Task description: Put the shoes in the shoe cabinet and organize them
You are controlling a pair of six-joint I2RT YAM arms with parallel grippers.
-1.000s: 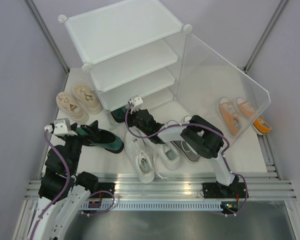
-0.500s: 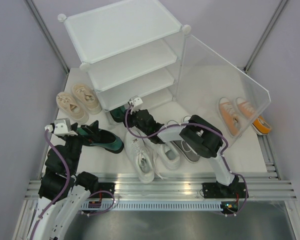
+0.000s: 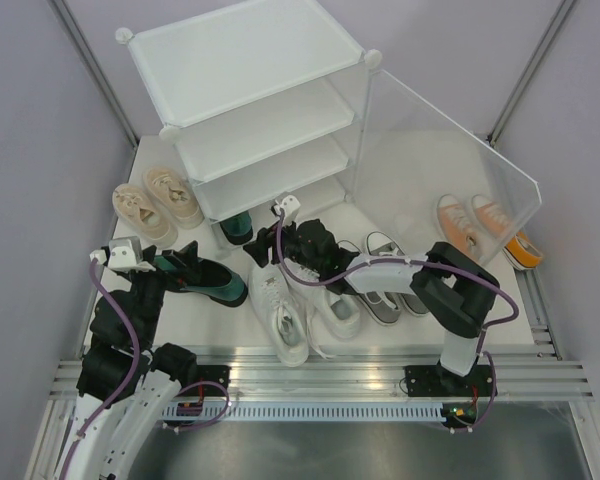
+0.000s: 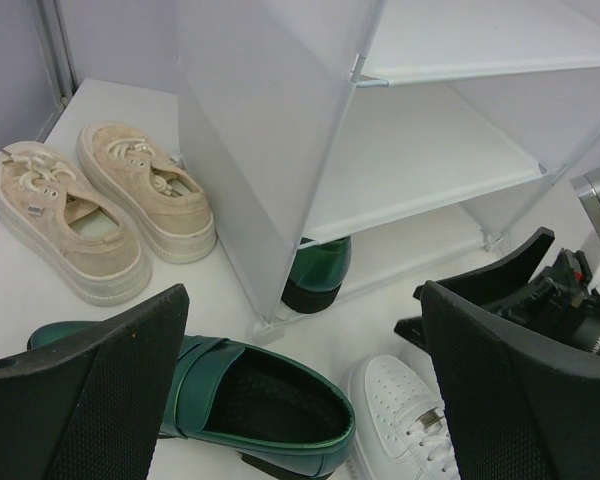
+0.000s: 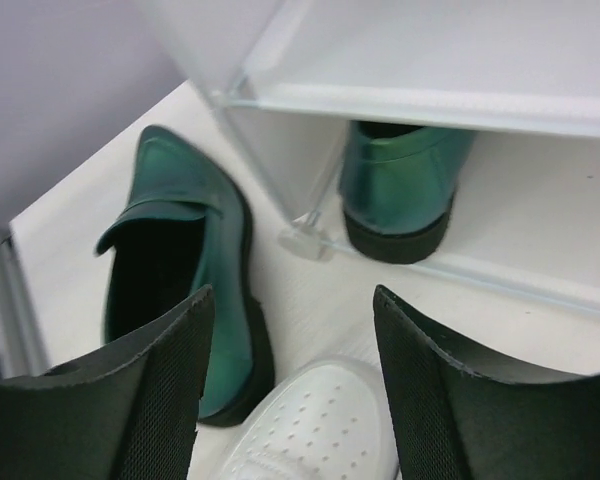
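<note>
Shoe cabinet: stood at the far middle of the table, three tiers, upper tiers seen bare.
Door panel: clear, swung out to the right.
Right gripper: released, nothing held, pointed at the bottom tier's near left corner.
Left gripper: fingers spread wide over the near green loafer; contact cannot be told.
Beige pair: placed left of the cabinet.
Orange pair: seen far right, behind the door panel.
White pair: laid near the middle.
Grey pair: just right of the white pair.
Second green loafer: tucked in the bottom tier, heel outward.
</note>
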